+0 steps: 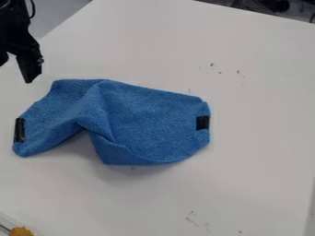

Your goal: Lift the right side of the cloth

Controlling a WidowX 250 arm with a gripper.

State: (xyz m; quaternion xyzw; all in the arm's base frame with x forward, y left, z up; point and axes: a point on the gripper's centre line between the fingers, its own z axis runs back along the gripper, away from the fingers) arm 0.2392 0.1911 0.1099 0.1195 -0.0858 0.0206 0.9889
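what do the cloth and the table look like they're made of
Cloth: probably microfiber or terry fabric, matte and slightly fuzzy, judging by its grainy nap and soft folds.

Table: perhaps laminate or painted board, smooth and mostly matte, going by its even white face; which one isn't clear.

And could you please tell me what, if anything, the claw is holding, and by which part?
Nothing is held: the claw is at the upper left, apart from the cloth.
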